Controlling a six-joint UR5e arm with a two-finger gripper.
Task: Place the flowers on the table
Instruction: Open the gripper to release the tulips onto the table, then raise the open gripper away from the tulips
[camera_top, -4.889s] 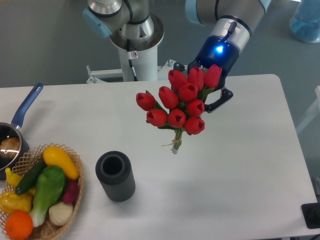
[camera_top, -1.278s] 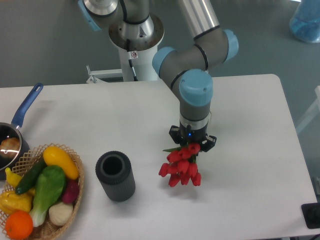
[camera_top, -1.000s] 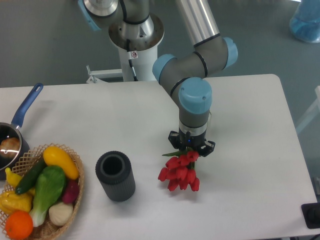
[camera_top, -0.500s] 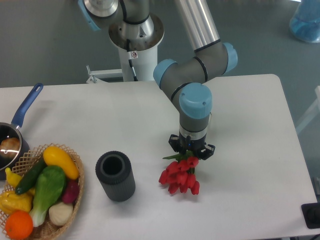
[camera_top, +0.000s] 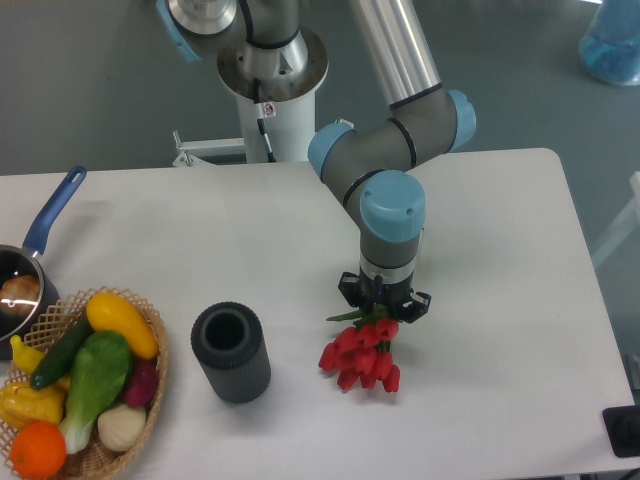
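The flowers (camera_top: 360, 358), a bunch of red tulips with green stems, lie low over the white table (camera_top: 500, 250) at its front middle, heads pointing toward the front edge. My gripper (camera_top: 381, 308) points straight down over their stem end and is shut on the flowers. Its fingers are visible below the grey gripper body. I cannot tell whether the tulip heads touch the tabletop.
A black ribbed cylinder (camera_top: 231, 352) stands upright left of the flowers. A wicker basket (camera_top: 158, 345) of vegetables sits at the front left corner. A blue-handled pot (camera_top: 25, 270) is at the left edge. The robot's base (camera_top: 270, 70) rises behind the table.
The arm swung the bunch from high over the table's back down to just above the tabletop. In the last half second the gripper and flowers shifted only slightly.
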